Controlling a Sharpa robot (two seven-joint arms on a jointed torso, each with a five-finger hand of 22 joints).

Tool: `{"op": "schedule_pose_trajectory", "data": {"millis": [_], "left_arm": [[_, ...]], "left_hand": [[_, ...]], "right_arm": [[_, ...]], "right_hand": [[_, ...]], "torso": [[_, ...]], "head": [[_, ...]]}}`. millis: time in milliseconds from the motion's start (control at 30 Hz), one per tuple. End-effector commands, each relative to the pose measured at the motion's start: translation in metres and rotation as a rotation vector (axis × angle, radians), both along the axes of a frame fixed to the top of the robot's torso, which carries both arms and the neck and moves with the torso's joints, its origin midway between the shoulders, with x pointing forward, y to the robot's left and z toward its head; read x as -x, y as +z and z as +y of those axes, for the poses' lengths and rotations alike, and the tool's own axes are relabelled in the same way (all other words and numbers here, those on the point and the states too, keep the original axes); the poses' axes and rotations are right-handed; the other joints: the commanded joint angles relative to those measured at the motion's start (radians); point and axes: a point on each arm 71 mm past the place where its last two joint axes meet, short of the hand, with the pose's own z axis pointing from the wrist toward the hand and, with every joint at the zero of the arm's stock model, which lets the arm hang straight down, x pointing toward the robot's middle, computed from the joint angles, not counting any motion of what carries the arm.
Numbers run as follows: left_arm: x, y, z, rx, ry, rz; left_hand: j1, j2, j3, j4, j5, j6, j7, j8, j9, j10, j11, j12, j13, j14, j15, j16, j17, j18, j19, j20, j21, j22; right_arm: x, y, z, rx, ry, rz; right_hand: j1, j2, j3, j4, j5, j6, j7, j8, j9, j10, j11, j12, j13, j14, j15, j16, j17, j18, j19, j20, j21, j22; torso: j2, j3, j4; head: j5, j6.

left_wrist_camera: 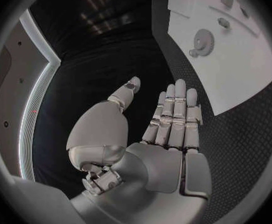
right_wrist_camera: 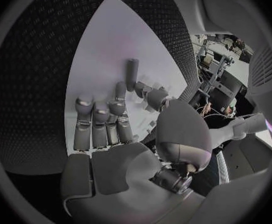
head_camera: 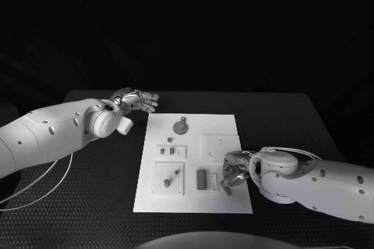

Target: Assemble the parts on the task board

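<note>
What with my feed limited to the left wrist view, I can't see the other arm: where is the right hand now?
Observer: In the head view, the right hand is over the near right part of the white task board.
Operator: Is it holding a part?
Observer: The right wrist view shows a small grey cylindrical peg just past its fingertips. I cannot tell whether it is gripped.
Operator: Anything next to that hand?
Observer: A grey rectangular block sits on the board beside it, on the left arm's side.
</note>
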Motion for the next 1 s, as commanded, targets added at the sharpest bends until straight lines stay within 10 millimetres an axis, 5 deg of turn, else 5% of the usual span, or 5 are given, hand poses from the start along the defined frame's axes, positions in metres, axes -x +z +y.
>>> {"op": "schedule_pose_trajectory", "data": {"millis": [33, 600, 1000], "left_arm": [[0.000, 0.001, -0.002, 0.004, -0.013, -0.005], [0.000, 0.001, -0.001, 0.003, -0.013, -0.004], [0.001, 0.001, 0.000, 0.002, -0.012, -0.001]], "left_hand": [[-0.008, 0.002, -0.003, 0.001, -0.004, -0.004, -0.003, 0.006, -0.001, -0.003, 0.001, 0.001, -0.002, 0.007, 0.002, -0.004, 0.001, 0.017, 0.009, 0.000, -0.004, 0.002], [-0.008, 0.002, -0.003, 0.002, -0.004, -0.004, -0.002, 0.006, -0.002, -0.003, 0.001, 0.001, -0.002, 0.007, 0.002, -0.005, 0.003, 0.017, 0.010, 0.000, -0.005, 0.002], [-0.009, 0.002, -0.003, 0.002, -0.004, -0.004, -0.002, 0.007, -0.002, -0.003, 0.001, 0.001, -0.002, 0.007, 0.002, -0.005, 0.003, 0.017, 0.010, 0.000, -0.005, 0.002]], "right_arm": [[0.000, -0.006, -0.007, 0.059, 0.000, -0.007], [0.007, -0.007, -0.007, 0.129, 0.051, 0.031], [0.010, -0.008, -0.007, 0.209, 0.099, 0.016]], "right_hand": [[-0.008, -0.003, -0.008, 0.004, -0.005, -0.005, 0.009, -0.004, -0.128, -0.001, 0.000, -0.004, 0.002, -0.004, -0.001, 0.002, 0.002, 0.021, -0.001, -0.006, -0.001, -0.002], [-0.096, -0.010, -0.088, -0.002, -0.006, -0.005, 0.004, 0.005, -0.125, -0.002, -0.004, -0.003, 0.013, -0.006, -0.005, 0.005, 0.010, 0.021, -0.011, -0.011, 0.005, -0.001], [-0.063, -0.008, -0.097, -0.041, -0.006, -0.001, 0.001, 0.011, -0.123, 0.002, -0.007, -0.002, 0.018, -0.004, -0.006, 0.007, 0.013, 0.021, -0.010, -0.016, 0.011, -0.001]], "torso": [[0.000, -0.0004, -0.0002], [0.000, -0.0005, -0.0003], [0.000, -0.0002, -0.0005]], "head": [[0.001, 0.000], [0.002, -0.003], [0.003, -0.006]]}}
